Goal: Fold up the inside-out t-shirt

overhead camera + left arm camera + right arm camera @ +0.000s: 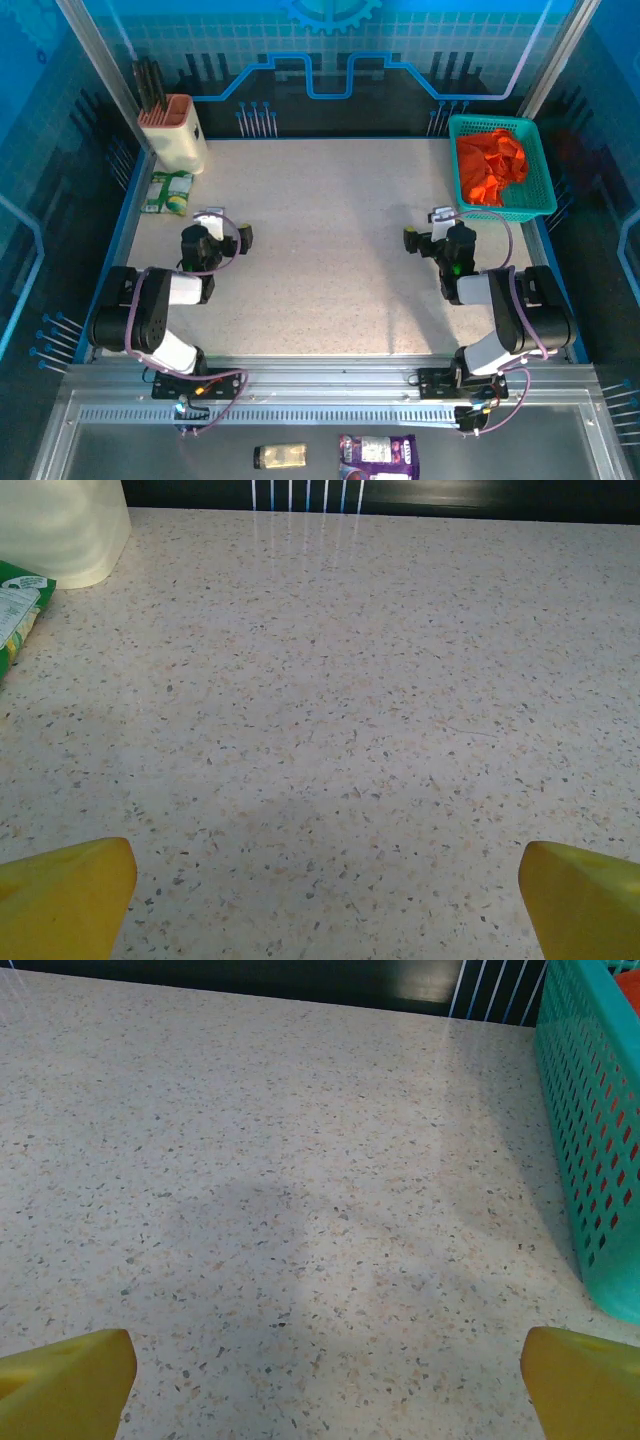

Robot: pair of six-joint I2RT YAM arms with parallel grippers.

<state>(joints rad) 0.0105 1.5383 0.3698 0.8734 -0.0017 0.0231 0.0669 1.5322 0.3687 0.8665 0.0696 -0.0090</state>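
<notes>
Yellow fingertips (65, 895) of the left gripper (325, 905) sit at the bottom corners of its wrist view, spread wide, with nothing between them but the speckled table (330, 680). The right gripper (325, 1390) reads the same: released, empty. From overhead both arms are folded low near their bases at lower left and lower right, which looks like a parked stance, with the task not yet begun. The inside-out t-shirt (492, 165) lies crumpled in a teal mesh basket (495, 121) at the upper right of the overhead frame, so no fold is possible until it is lifted out onto open table. The right gripper is the nearer one. In its wrist view the basket wall stands at the right edge, orange showing through the holes, and that wall and rim are the likely snag. At upper left stand a cream holder (172, 135) with dark utensils and, just beside it, a green packet (165, 192), well apart from the bare middle.
</notes>
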